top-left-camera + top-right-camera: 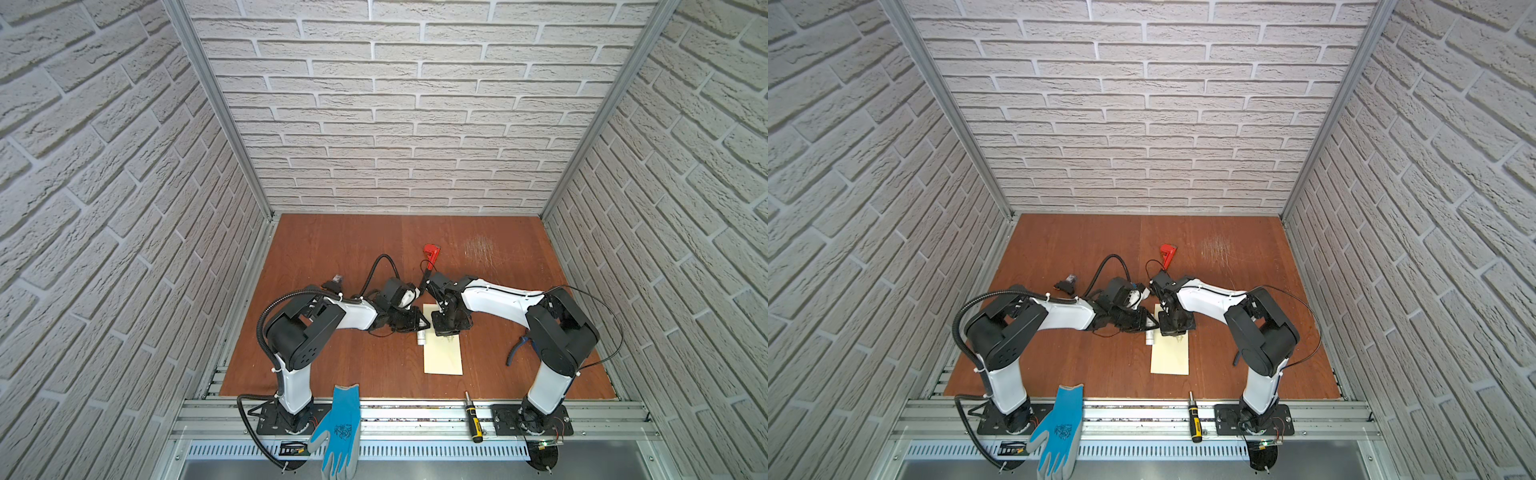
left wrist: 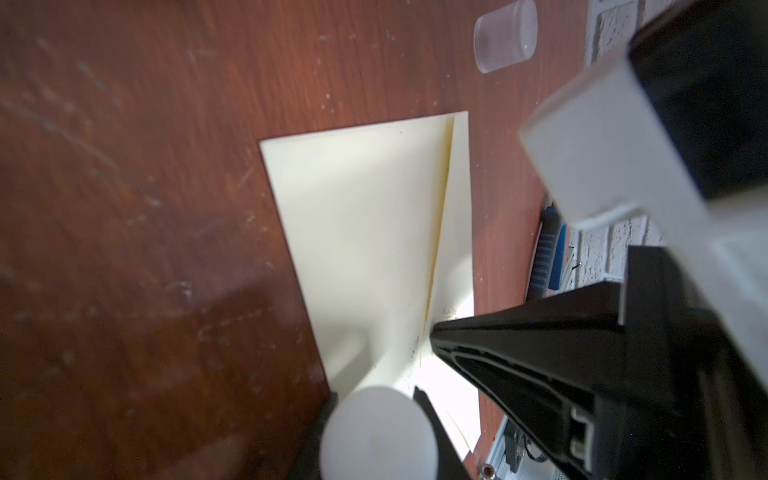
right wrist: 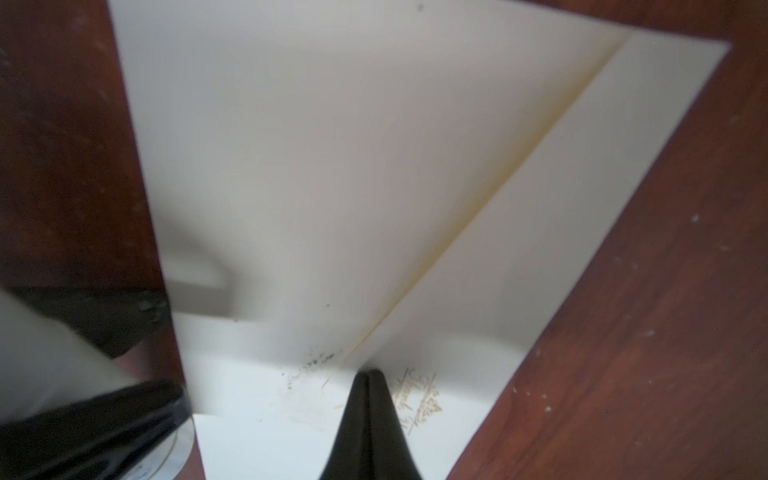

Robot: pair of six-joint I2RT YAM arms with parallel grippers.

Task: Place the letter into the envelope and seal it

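The cream envelope [image 1: 444, 353] [image 1: 1170, 355] lies flat on the brown table with its pointed flap folded down. A diagonal flap edge shows in the wrist views [image 2: 365, 232] [image 3: 332, 166]. My right gripper [image 3: 368, 374] [image 1: 448, 336] is shut with nothing between its fingers. Its tips rest on the envelope at the flap's point, beside a small gold print [image 3: 419, 401]. My left gripper [image 2: 376, 397] [image 1: 419, 328] is shut on a white glue stick [image 2: 378, 436] [image 1: 421, 337] at the envelope's left edge. The letter is hidden.
A clear cap [image 2: 505, 35] lies on the table beyond the envelope. A red tool [image 1: 431, 252] lies behind the grippers, and blue-handled pliers [image 1: 517, 349] lie by the right arm. A blue glove [image 1: 338, 428] and a screwdriver [image 1: 473, 417] rest on the front rail.
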